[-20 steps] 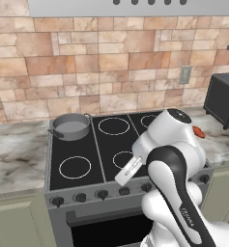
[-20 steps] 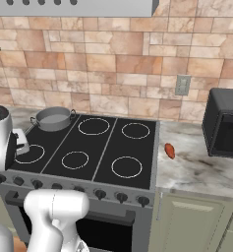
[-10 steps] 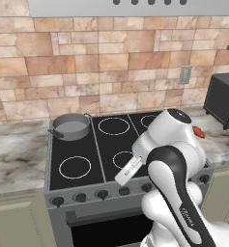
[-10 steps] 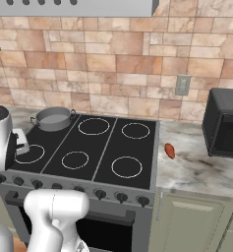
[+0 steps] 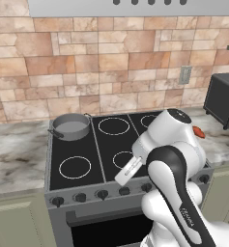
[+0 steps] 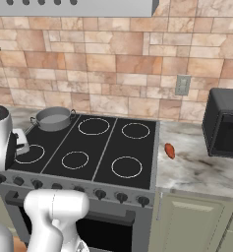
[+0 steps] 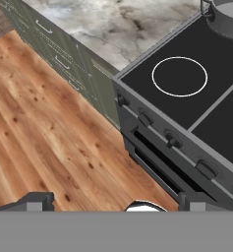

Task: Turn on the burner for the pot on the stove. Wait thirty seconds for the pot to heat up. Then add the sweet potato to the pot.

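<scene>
**Now: arm in front of the stove, fingers spread, pot on the far left ring**

Behind everything, a stone-tile wall (image 6: 113, 74) covers the back of the kitchen, with a range hood (image 6: 78, 7) at its top and an outlet (image 6: 183, 84) on the right side. Below it, a marble counter (image 6: 201, 170) runs on both sides of the stove (image 6: 88, 152). The stove is grey steel with a black glass top, white rings on it, and a row of black knobs (image 6: 101, 194) along its near front. On the far right of the counter stands a black microwave (image 6: 226, 125).

The white arm (image 5: 169, 164) rises in front of the stove on its right part. In the hand view the gripper (image 7: 115, 202) looks down over the near left corner of the stove and over the wooden floor (image 7: 49, 147); its two dark fingertips (image 7: 32, 201) stand far from each other, fully spread, and nothing is between them.

The pot (image 5: 70, 126) sits on the far left ring of the cooktop, upright. It is grey and shallow, and from here I cannot see anything inside.

The sweet potato (image 6: 170, 150) lies on the counter just to the right of the stove, well apart from the pot. It is small and orange-red.
</scene>
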Available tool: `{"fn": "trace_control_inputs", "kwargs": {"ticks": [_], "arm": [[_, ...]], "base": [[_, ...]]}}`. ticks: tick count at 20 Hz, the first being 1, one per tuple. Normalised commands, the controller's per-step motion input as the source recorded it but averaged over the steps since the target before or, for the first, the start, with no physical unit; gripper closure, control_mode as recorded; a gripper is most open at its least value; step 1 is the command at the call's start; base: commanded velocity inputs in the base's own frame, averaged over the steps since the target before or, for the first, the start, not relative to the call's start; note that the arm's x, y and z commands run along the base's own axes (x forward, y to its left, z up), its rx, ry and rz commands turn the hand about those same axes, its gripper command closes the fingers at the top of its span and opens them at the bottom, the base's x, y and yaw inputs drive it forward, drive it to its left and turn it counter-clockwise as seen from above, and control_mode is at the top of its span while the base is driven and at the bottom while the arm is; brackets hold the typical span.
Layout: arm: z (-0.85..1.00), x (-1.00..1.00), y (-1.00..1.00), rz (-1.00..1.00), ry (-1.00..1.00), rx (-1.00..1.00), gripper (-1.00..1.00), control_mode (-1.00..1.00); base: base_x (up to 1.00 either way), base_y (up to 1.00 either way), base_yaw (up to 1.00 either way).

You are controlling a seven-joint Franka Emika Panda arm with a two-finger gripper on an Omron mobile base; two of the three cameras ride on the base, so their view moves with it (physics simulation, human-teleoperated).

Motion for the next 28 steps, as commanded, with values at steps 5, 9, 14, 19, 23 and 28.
{"fn": "trace_control_inputs", "kwargs": {"ticks": [5, 9, 14, 19, 23, 28], "arm": [[0.0, 0.0, 0.0, 0.0, 0.0, 0.0, -1.0, -1.0], [0.0, 0.0, 0.0, 0.0, 0.0, 0.0, -1.0, -1.0], [0.0, 0.0, 0.0, 0.0, 0.0, 0.0, -1.0, -1.0], [0.0, 0.0, 0.0, 0.0, 0.0, 0.0, -1.0, -1.0], [0.0, 0.0, 0.0, 0.0, 0.0, 0.0, -1.0, -1.0], [0.0, 0.0, 0.0, 0.0, 0.0, 0.0, -1.0, -1.0]], "base": [[0.0, 0.0, 0.0], [0.0, 0.0, 0.0], [0.0, 0.0, 0.0], [0.0, 0.0, 0.0], [0.0, 0.0, 0.0], [0.0, 0.0, 0.0]]}}
